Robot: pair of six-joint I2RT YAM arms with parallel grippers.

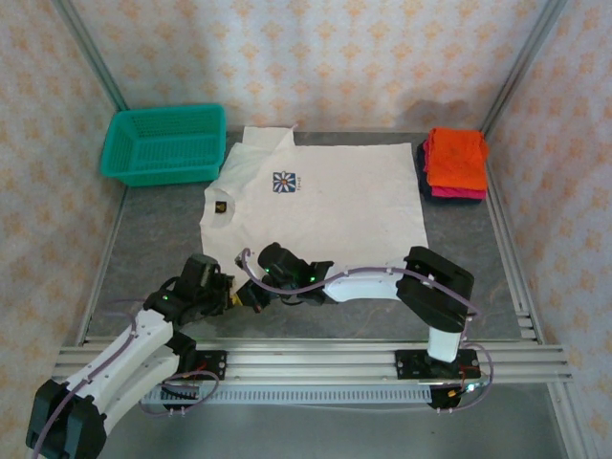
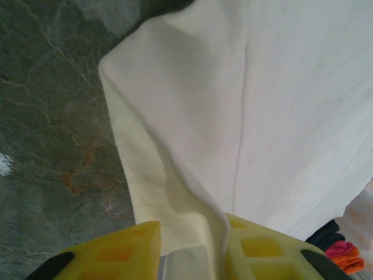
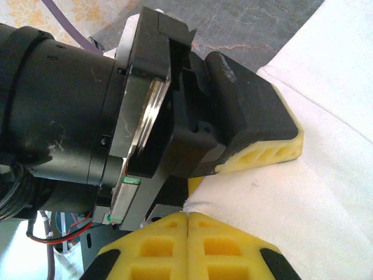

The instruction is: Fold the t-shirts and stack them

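A white t-shirt (image 1: 335, 201) lies spread flat on the grey table, its blue chest logo (image 1: 284, 182) toward the back. Both grippers meet at its near-left corner. My left gripper (image 1: 232, 298) is closing on a bunched fold of the white t-shirt (image 2: 280, 87), which runs up from between the left gripper (image 2: 192, 233) pads. My right gripper (image 3: 187, 217) is shut, pads together, pinching the t-shirt (image 3: 303, 210) hem at its tips, in the top view at the right gripper (image 1: 247, 295). The left gripper's upper finger (image 3: 256, 128) presses on the cloth just beyond. Folded orange (image 1: 455, 158), pink (image 1: 457, 193) and dark shirts sit stacked at the back right.
A teal mesh basket (image 1: 163, 143) stands at the back left. Bare grey table (image 1: 163, 239) lies left of the shirt. An aluminium rail (image 1: 316, 359) with both arm bases runs along the near edge. Patterned walls close in the sides and back.
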